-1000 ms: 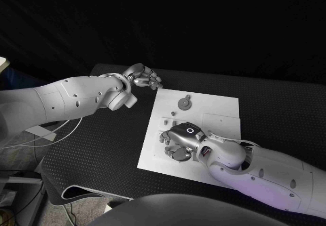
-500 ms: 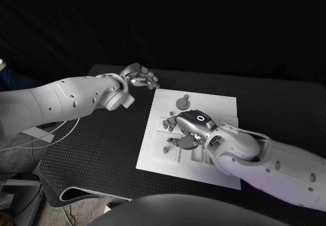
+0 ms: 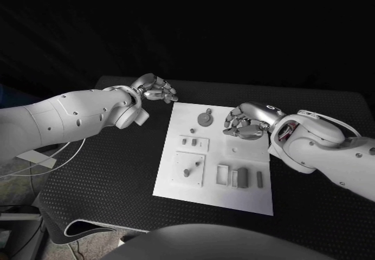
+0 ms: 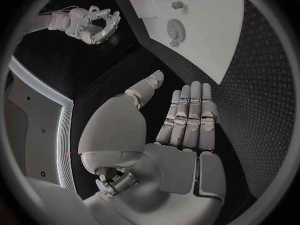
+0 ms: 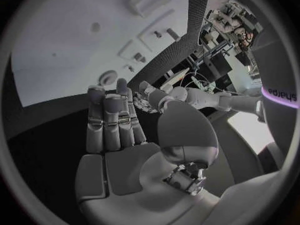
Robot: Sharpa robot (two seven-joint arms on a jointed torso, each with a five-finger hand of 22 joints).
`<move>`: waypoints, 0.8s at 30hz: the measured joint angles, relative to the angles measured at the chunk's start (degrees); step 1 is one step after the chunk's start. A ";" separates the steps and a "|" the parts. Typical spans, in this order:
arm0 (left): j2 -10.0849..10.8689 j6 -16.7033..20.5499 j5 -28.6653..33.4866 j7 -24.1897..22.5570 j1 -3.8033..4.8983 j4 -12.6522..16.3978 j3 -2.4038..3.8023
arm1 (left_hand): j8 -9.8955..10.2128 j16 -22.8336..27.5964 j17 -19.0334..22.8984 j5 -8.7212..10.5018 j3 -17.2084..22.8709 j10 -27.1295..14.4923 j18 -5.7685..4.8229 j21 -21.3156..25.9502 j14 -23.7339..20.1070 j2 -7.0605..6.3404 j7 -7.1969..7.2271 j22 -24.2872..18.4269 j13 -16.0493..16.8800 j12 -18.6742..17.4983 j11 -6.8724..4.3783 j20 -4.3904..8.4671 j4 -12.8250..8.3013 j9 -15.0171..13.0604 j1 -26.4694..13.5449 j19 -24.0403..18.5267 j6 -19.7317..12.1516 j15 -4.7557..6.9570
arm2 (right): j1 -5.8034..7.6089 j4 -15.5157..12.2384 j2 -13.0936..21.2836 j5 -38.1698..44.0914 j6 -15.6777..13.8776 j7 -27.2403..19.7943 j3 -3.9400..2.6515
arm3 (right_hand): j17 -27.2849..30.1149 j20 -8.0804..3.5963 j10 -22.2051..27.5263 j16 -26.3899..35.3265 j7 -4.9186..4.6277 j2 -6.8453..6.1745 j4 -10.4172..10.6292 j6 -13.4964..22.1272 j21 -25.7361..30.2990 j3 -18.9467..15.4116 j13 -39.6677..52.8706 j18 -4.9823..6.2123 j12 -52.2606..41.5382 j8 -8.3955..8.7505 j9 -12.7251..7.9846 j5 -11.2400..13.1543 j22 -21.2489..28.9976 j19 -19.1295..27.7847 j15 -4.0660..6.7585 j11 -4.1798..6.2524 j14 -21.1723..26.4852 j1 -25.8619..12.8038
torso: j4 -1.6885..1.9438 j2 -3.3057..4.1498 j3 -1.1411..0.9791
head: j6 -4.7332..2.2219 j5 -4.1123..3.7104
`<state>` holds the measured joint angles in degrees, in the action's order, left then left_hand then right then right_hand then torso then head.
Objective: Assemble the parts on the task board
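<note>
Both empty: my right robot hand, fingers loosely apart, hovers at the white plastic task board's two o'clock; left robot hand waits open at eleven.

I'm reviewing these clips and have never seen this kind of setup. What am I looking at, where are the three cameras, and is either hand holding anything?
It is a two-armed robot at a black table. One camera looks down from its head; the two round pictures come from fisheye cameras at its wrists, behind each hand. The white task board lies mid-table, carrying small grey parts: a round gear-like piece, pegs and bars. The left hand hangs beyond the board's far left corner, off the board. The right hand hangs over the board's far right part. Both wrist views show bare palms with fingers extended, so neither holds anything.
</note>
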<state>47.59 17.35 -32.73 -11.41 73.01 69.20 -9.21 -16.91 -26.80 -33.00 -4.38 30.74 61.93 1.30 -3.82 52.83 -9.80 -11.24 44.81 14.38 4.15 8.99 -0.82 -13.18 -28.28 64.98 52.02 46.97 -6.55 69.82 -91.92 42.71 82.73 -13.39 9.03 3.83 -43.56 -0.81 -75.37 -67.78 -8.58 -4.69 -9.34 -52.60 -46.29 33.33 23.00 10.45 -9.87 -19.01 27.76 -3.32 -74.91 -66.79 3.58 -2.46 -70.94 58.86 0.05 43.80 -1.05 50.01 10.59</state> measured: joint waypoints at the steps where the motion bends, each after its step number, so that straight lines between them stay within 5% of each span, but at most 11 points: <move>1: -0.04 0.00 0.00 0.00 0.00 -0.03 0.00 | 0.00 0.00 -0.04 0.00 -0.01 0.00 0.00 0.00 0.00 0.00 0.00 -0.01 0.00 0.00 0.00 0.00 0.01 0.00 0.00 0.00 0.00 0.00 | 0.18 0.44 0.60 -2.13 1.25 0.47 -0.02 | 0.00 0.00 -0.82 0.00 0.33 -0.30 -0.42 0.23 -0.07 -0.11 1.02 0.28 -1.00 0.00 0.07 0.00 0.00 0.00 0.39 0.13 0.00 0.30 | 0.00 -0.01 0.00 | 0.00 -0.36; 3: -0.03 0.00 0.01 -0.01 0.00 -0.04 0.00 | 0.00 0.00 -0.04 0.00 -0.01 0.00 0.00 0.00 0.00 0.00 0.00 -0.01 0.00 0.00 0.00 0.00 0.01 0.00 0.00 0.00 0.00 0.00 | 0.20 0.87 1.39 -4.94 2.91 1.12 -0.03 | 0.00 -0.10 -1.68 0.00 0.74 -0.69 -0.88 0.45 -0.42 -0.45 3.07 0.64 -2.85 0.00 0.19 0.00 0.00 -0.10 0.88 0.06 -0.47 0.67 | -0.01 -0.03 0.00 | 0.00 -1.69; 6: 0.15 0.00 0.02 -0.06 0.00 0.07 0.00 | 0.00 0.19 -0.10 0.00 -0.01 0.00 0.00 0.00 0.00 0.00 0.00 -0.01 0.00 0.00 0.00 0.00 0.01 0.00 0.00 0.00 0.00 0.00 | 0.17 0.92 2.75 -9.08 6.26 2.52 0.07 | 0.47 -1.21 -1.39 0.00 1.55 -1.83 -1.55 0.03 -0.43 -0.67 16.03 0.66 -11.22 0.35 0.95 0.00 0.00 -1.28 2.07 1.70 -1.47 -0.21 | 0.01 -0.02 0.00 | 0.00 -3.12; 9: 0.31 0.00 0.05 -0.11 -0.01 -0.05 -0.03 | 0.00 0.22 -0.13 0.00 -0.01 0.00 0.00 0.00 0.00 0.00 0.00 -0.07 0.00 0.00 0.00 0.00 0.01 0.00 0.00 0.00 0.00 0.00 | 0.16 0.10 3.67 -11.04 10.76 4.12 0.20 | 0.37 -1.14 -0.79 -0.32 2.26 -2.97 -0.67 -0.68 -0.42 -1.24 21.19 1.37 -14.83 0.35 1.58 0.00 0.00 -1.82 2.62 2.72 -1.84 -1.88 | 0.02 -0.02 -0.07 | 0.00 -4.46; 13: 0.38 0.02 0.07 -0.16 -0.03 -0.18 -0.06 | 0.00 0.22 -0.19 0.00 -0.18 0.00 0.00 0.00 0.00 0.00 0.00 -0.10 0.00 0.00 0.00 0.00 0.18 0.00 0.00 0.00 0.00 0.00 | 0.14 -1.74 5.62 -13.32 16.90 7.02 1.60 | 0.14 -1.14 -0.18 -0.32 2.43 -3.24 4.35 -0.84 -0.42 -1.69 24.37 1.53 -16.96 0.35 2.03 0.00 0.00 -1.82 2.70 2.67 -1.89 -7.61 | -0.04 -0.04 -0.17 | 0.00 -5.41; 16: 0.31 0.02 0.07 -0.19 -0.03 -0.33 -0.08 | 0.00 0.22 -0.25 0.00 -0.18 0.00 0.00 0.00 0.00 -0.17 0.00 -0.12 0.00 0.00 0.00 0.00 0.18 0.00 -0.17 0.00 0.00 0.00 | 0.11 -2.38 7.15 -15.16 18.49 8.79 2.04 | -0.50 -1.64 0.06 -1.54 3.25 -3.73 7.49 -1.69 -1.54 -1.14 27.65 1.70 -19.66 0.26 2.64 0.00 0.00 -2.36 3.33 3.25 -2.52 -10.03 | -0.14 -0.14 -0.16 | 0.00 -5.96; 20: -0.03 -0.02 0.10 -0.22 -0.08 -0.75 -0.17 | -0.12 0.22 -0.25 0.00 -0.18 0.00 0.00 0.00 0.00 -0.24 0.00 -0.12 0.00 0.00 0.00 0.00 0.18 0.00 -0.23 0.00 0.00 0.00 | 0.22 -3.01 8.66 -17.76 19.39 10.86 2.56 | -4.62 -2.07 -1.81 -7.36 4.62 -3.77 8.64 -5.16 -2.44 -1.61 32.71 2.06 -25.39 -1.45 4.05 0.00 0.00 -3.14 4.73 4.90 -3.97 -11.88 | -0.35 -0.33 -0.19 | 0.00 -6.59; 24: -0.21 -0.09 0.12 -0.27 -0.17 -0.92 -0.22 | -0.22 0.22 -0.32 0.00 -0.18 0.00 0.00 0.00 0.00 -0.23 0.00 -0.18 0.00 0.00 0.00 0.00 0.18 0.00 -0.23 0.00 0.00 0.00 | 0.21 -3.34 8.83 -20.00 20.45 12.57 4.46 | -7.37 -2.89 -2.05 -10.61 5.02 -3.46 8.62 -6.00 -2.72 -2.04 35.93 2.23 -29.00 -1.52 4.65 0.00 0.00 -3.14 5.15 5.14 -3.77 -13.45 | -0.60 -0.62 -0.25 | 0.00 -7.19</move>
<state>47.38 17.26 -32.62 -11.68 72.85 68.28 -9.42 -17.14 -26.58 -33.32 -4.38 30.57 61.93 1.30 -3.82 52.82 -10.03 -11.24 44.63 14.38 4.16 8.99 -0.82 -13.00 -28.28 64.74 52.02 46.98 -6.55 70.02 -95.26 51.54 62.73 7.06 21.60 8.29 -50.93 -3.70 -77.42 -78.39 -3.56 -8.16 -0.72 -58.60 -49.01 31.29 58.93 12.68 -38.87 -20.53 32.41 -3.32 -74.91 -69.93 8.73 2.67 -74.71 45.41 -0.55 43.18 -1.30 50.01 3.40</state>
